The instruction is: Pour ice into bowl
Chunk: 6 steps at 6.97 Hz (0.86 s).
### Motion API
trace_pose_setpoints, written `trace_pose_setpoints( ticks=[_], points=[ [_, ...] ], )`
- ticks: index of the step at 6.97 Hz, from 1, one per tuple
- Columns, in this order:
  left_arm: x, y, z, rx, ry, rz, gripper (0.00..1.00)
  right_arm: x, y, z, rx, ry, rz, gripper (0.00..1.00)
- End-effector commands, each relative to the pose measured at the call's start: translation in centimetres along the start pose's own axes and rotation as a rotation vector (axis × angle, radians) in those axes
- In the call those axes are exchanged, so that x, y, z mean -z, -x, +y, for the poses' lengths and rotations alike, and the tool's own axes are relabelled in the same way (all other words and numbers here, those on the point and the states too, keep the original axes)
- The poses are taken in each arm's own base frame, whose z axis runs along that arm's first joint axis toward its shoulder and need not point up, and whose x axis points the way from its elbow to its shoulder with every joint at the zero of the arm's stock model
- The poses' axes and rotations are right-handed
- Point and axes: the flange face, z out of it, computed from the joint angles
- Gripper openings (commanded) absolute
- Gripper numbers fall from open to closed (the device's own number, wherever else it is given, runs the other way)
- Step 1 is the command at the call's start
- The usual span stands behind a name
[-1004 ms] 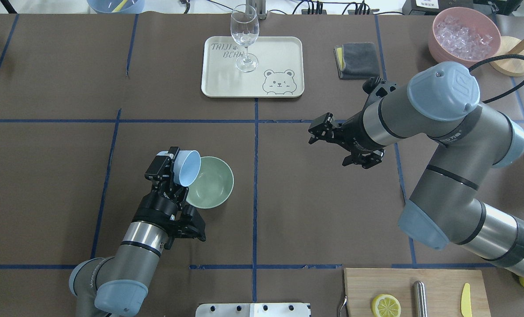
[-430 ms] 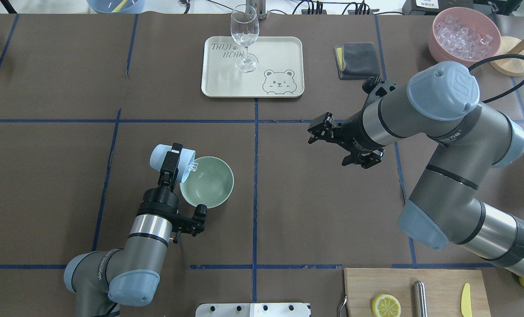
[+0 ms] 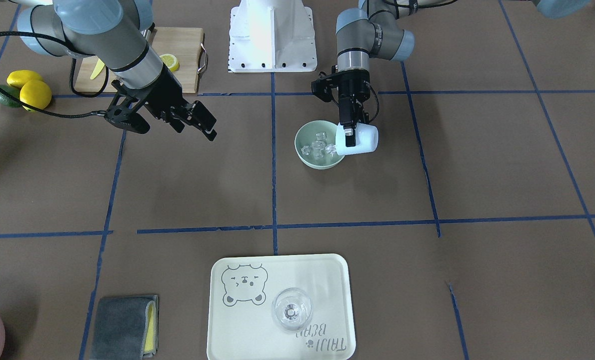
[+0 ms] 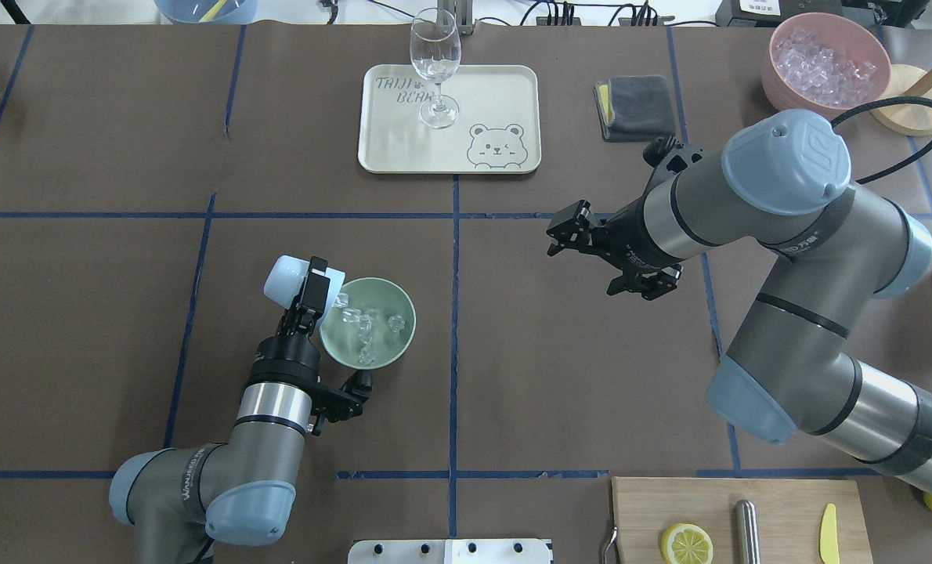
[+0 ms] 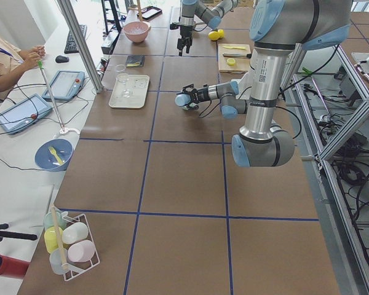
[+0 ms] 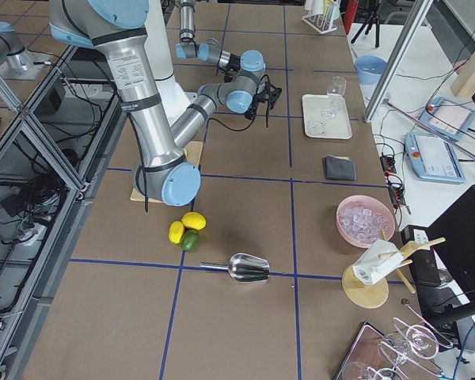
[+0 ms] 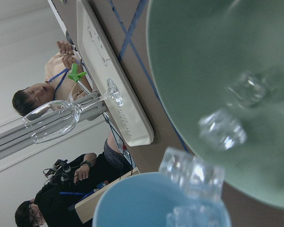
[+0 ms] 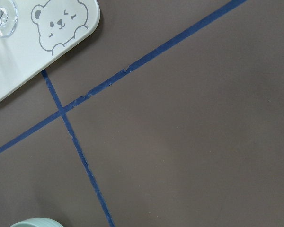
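so, over on the left, the left tool (image 4: 312,288) is clamped on a pale blue cup (image 4: 282,280), which is tipped on its side with its mouth over the left rim of the mint-green bowl (image 4: 402,333). one cube sits right at the cup's lip, and the wrist view shows a couple more in the cup's mouth. the ice (image 4: 363,325) is mostly in the bowl, a handful of clear cubes scattered across its floor. the bowl stands on the brown bench (image 4: 82,313), just left of the blue tape line down the middle. further back, a cream bear tray (image 4: 505,86) carries an upright wine glass (image 4: 435,55). to the right, the right tool (image 4: 587,262) hangs over the bench with its fingers spread wide, holding nothing, well apart from the bowl. behind it lie a grey cloth (image 4: 638,106) and a pink bowl (image 4: 779,78) heaped with more cubes.
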Motion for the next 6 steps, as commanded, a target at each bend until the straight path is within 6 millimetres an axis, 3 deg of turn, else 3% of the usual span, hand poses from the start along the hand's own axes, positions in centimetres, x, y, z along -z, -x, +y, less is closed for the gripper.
trace_pose_setpoints(
  ticks=[1,3,6],
  points=[
    [0.6,1.5,0.3,-0.043,0.006,0.008,0.00,0.0,0.0,0.1,-0.002,0.001,0.000,1.00],
    [1.0,1.7,0.2,-0.016,-0.004,0.007,0.00,-0.3,0.0,0.0,-0.003,0.000,0.004,1.00],
    [1.4,2.8,0.7,0.362,-0.045,0.037,0.00,-0.7,0.1,0.0,-0.009,0.001,0.008,1.00]
  ],
)
